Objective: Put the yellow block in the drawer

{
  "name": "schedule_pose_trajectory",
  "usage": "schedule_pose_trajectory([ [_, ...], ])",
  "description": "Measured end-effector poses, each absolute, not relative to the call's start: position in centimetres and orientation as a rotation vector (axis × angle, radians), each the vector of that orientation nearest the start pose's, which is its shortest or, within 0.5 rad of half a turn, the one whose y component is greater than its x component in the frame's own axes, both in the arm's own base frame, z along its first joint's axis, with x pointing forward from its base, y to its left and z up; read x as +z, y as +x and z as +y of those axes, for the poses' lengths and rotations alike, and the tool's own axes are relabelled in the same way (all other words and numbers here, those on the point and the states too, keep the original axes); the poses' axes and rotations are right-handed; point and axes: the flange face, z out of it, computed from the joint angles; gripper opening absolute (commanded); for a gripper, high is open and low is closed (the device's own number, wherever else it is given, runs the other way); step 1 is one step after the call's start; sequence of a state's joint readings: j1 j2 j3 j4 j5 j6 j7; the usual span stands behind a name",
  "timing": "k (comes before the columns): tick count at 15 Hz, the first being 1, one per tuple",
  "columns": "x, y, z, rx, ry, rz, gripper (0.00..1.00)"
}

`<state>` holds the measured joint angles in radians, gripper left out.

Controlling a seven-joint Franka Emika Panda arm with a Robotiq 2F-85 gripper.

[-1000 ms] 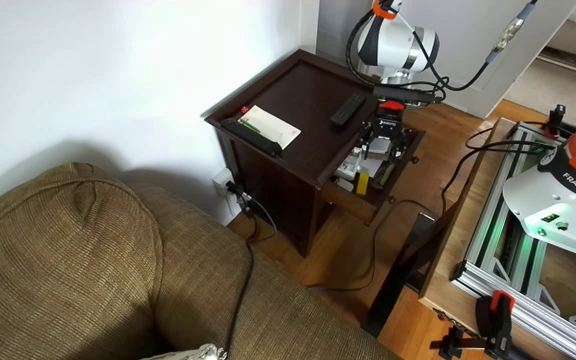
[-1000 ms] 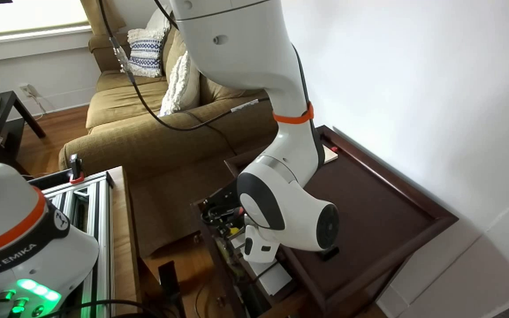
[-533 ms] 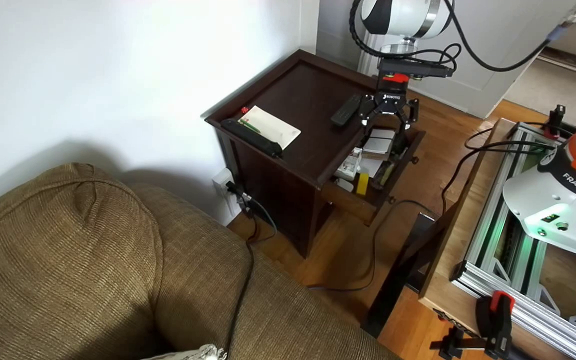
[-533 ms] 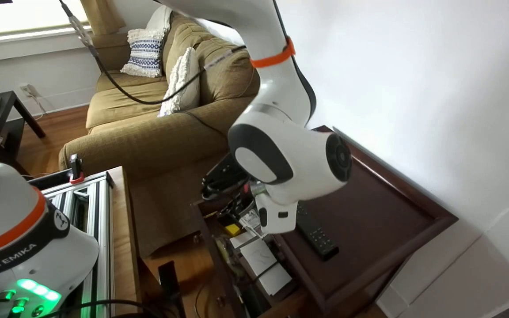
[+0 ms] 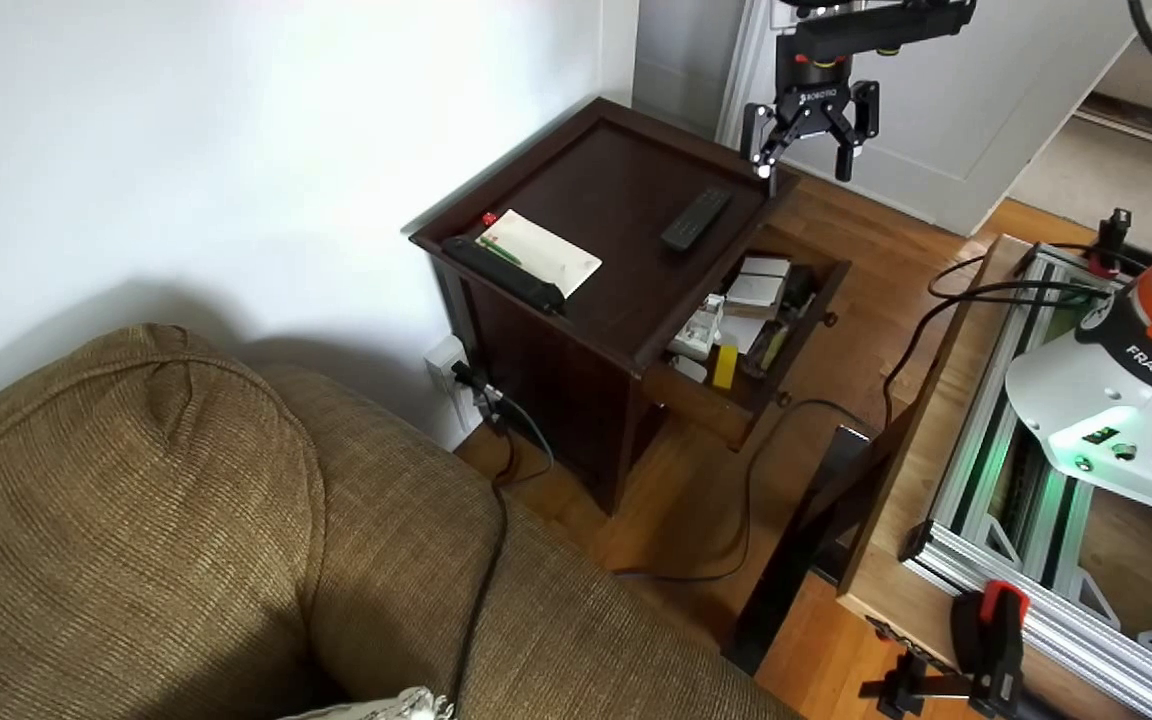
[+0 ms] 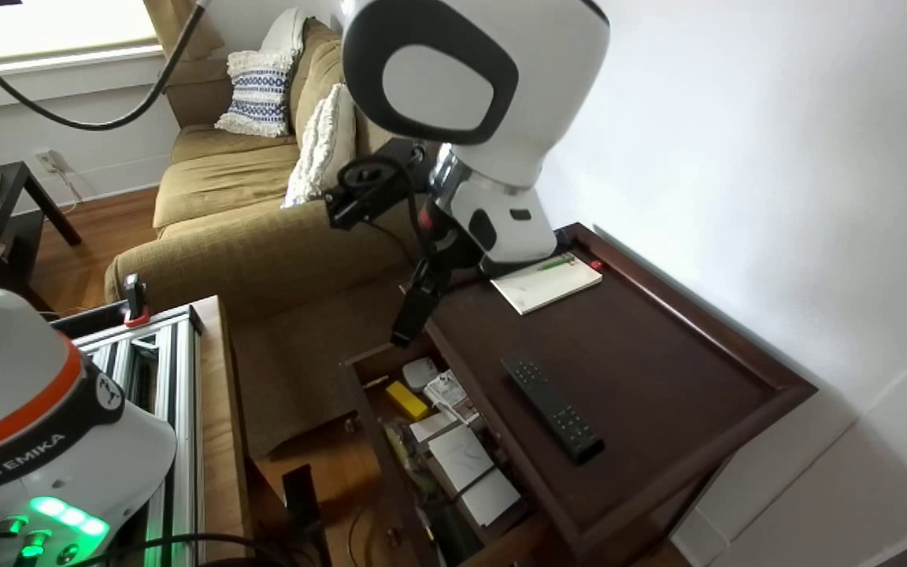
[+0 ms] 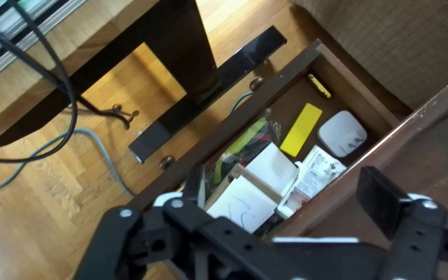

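- Raised since the earlier frames: gripper [image 5: 807, 178] and arm [image 6: 485, 79], now well above the drawer [image 5: 696, 400]; a second ago the gripper hung low over its contents.
- Fingers [image 7: 379, 200] spread wide, seen so in the wrist view and in an exterior view.
- Location of the yellow block [image 7: 301, 129]: lying flat inside the drawer, same place as in the earlier frames, well apart from the gripper.
- Neighbours, wrist view: white rounded-square unit [image 7: 342, 133] near its long side, a gap between; white plastic package [image 7: 317, 173] just beside one end. Contact between block and package cannot be told at this sharpness.
- Also in the drawer: small gold-coloured piece [image 7: 319, 85] near one end, clear bag [image 7: 243, 146] along the front, white card-like pieces [image 7: 243, 204] beside the package.
- Drawer stands pulled out from the dark side table [image 6: 658, 370].
- On the side table: black remote [image 6: 552, 409]; cream pad [image 6: 548, 283] with a green pencil [image 6: 556, 262] lying on it; black bar [image 5: 501, 275] along the pad's long side.
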<state>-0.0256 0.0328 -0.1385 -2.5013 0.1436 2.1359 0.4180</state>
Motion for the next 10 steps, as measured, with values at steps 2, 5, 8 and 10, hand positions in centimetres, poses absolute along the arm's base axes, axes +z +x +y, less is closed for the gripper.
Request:
schedule_pose_trajectory([
  [2, 27.4, 42.0, -5.7, 0.52, -2.972, 0.951, 1.0],
  [5, 30.5, 42.7, -5.0, 0.353, -3.127, 0.822, 1.0],
  [8, 32.2, 43.4, -4.9, 0.163, -3.233, 0.705, 1.0],
  [10, 32.3, 43.3, -4.9, 0.14, -3.246, 0.688, 1.0],
])
